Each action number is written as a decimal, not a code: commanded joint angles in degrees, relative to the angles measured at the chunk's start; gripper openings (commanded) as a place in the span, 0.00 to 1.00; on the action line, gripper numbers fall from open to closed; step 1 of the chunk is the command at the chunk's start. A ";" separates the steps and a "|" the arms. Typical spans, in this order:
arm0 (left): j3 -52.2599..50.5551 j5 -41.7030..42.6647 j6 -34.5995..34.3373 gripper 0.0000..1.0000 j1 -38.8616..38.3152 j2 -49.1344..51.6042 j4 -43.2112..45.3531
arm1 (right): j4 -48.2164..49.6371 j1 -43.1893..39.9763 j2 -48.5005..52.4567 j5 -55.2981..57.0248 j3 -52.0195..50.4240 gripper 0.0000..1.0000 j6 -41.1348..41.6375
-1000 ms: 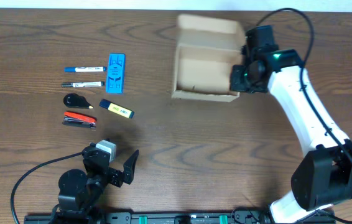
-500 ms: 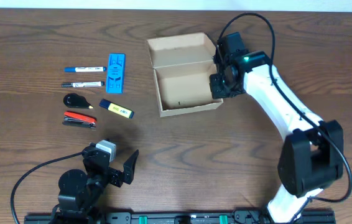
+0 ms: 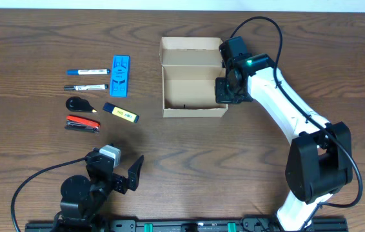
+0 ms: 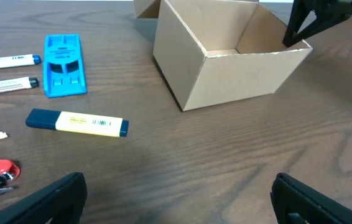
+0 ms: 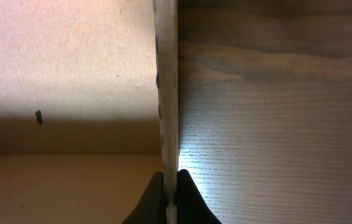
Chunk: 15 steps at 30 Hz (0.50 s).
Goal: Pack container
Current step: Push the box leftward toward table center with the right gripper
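The container (image 3: 192, 87) is an open tan cardboard box at the table's middle back, its flap lid standing open at the far side. It also shows in the left wrist view (image 4: 226, 56). My right gripper (image 3: 224, 90) is shut on the container's right wall, whose edge (image 5: 166, 93) runs between the fingertips (image 5: 169, 198). My left gripper (image 3: 121, 174) is open and empty near the front left edge; its fingers frame bare wood (image 4: 176, 199).
Left of the container lie two markers (image 3: 87, 71), a blue flat piece (image 3: 120, 75), a yellow highlighter (image 3: 120, 113), a black pointed object (image 3: 79, 104) and a red and black stapler-like tool (image 3: 81, 124).
My right gripper has dragged the container left and toward the table's middle, turning it square. The left arm has not moved.
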 commanded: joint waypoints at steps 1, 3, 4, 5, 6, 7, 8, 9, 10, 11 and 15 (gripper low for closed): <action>-1.09 0.42 -0.83 0.95 0.31 -0.42 0.13 | -0.44 0.59 -0.11 -0.15 0.81 0.25 1.03; -1.09 0.39 -0.85 0.95 0.31 -0.42 0.13 | -0.70 0.59 -0.15 -0.17 0.85 0.57 1.03; -1.09 0.42 -0.83 0.95 0.31 -0.42 0.13 | -1.16 0.59 -0.20 -0.20 1.11 0.62 0.90; -1.09 0.39 -0.85 0.95 0.31 -0.39 0.13 | -1.70 0.59 -0.20 -0.20 1.51 0.66 0.83; -1.09 0.39 -0.85 0.95 0.31 -0.42 0.13 | -2.51 0.57 -0.26 -0.20 2.14 0.69 0.83; -1.09 0.42 -0.83 0.95 0.31 -0.39 0.13 | -3.34 0.52 -0.39 -0.20 2.82 0.70 0.85; -1.09 0.42 -0.85 0.95 0.31 -0.39 0.13 | -4.39 0.46 -0.59 -0.20 3.72 0.71 0.85; -1.09 0.39 -0.85 0.95 0.31 -0.42 0.13 | -5.51 0.42 -0.96 -0.22 4.74 0.71 0.85; -1.09 0.42 -0.85 0.95 0.31 -0.42 0.13 | -6.49 0.37 -1.31 -0.24 5.68 0.71 0.85; -1.09 0.42 -0.85 0.95 0.31 -0.42 0.13 | -7.65 0.35 -1.92 -0.24 6.82 0.72 0.85; -1.09 0.42 -0.85 0.95 0.31 -0.42 0.13 | -10.84 0.26 -5.88 -1.86 9.51 0.74 -0.96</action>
